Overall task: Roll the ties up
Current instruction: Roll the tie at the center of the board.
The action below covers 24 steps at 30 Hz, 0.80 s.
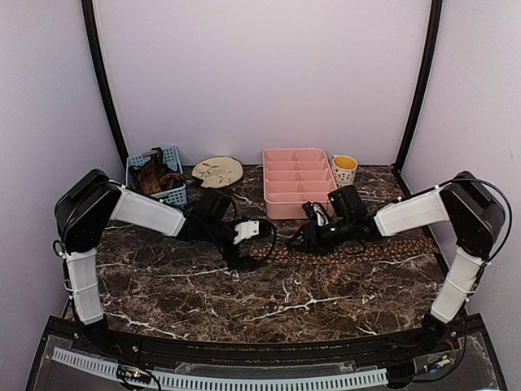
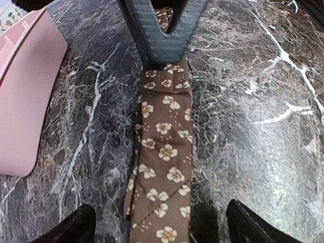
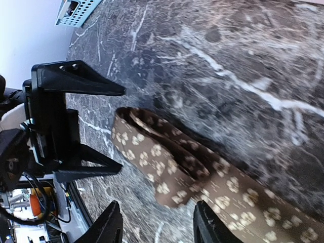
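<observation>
The brown fabric tie with tan blossoms lies on the dark marble bench, one end folded over, likely to seed a roll. The left tool gapes released astride it. The right tool brackets the fold, grip unclear.

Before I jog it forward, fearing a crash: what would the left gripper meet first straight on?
Probably the right gripper, at the folded end of the floral tie, which runs between the open fingers of the left gripper.

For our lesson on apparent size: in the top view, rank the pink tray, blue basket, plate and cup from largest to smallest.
1. pink tray
2. blue basket
3. plate
4. cup
</observation>
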Each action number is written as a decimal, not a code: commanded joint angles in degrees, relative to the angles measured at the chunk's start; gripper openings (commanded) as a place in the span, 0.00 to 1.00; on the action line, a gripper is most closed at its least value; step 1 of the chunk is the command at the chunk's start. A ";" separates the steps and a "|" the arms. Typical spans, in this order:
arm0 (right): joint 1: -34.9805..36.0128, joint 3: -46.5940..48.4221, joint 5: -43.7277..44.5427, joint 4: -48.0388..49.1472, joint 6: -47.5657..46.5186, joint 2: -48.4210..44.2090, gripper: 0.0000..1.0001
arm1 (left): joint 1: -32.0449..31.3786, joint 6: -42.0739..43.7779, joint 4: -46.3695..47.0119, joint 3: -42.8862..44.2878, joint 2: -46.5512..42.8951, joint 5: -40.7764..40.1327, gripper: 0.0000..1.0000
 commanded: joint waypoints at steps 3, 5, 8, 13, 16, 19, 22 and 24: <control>1.60 2.48 1.84 2.20 2.70 4.90 0.46 | -0.05 -1.53 -3.83 7.14 4.88 4.10 0.88; 1.61 1.79 2.75 2.22 2.89 4.79 0.46 | -0.27 -1.46 -5.73 8.75 5.90 4.54 0.87; 1.60 0.89 3.93 1.51 2.47 3.44 0.47 | -0.98 -1.53 -9.10 10.71 7.20 4.69 0.86; 1.58 0.80 3.85 1.12 2.02 3.75 0.48 | -2.01 -2.51 -11.45 11.37 8.91 3.71 0.75; 2.05 1.46 2.18 3.04 2.70 5.86 0.42 | -2.04 -4.00 -11.33 10.13 8.71 4.31 0.60; 2.92 2.77 0.88 3.87 2.98 7.17 0.34 | -2.13 -5.17 -9.70 8.11 7.84 4.94 0.51; 3.18 3.50 0.50 3.10 2.50 7.10 0.23 | -2.12 -5.17 -8.07 6.53 7.29 4.64 0.45; 3.19 3.80 0.60 2.15 1.85 6.61 0.18 | -2.13 -4.92 -7.88 6.35 7.13 4.80 0.42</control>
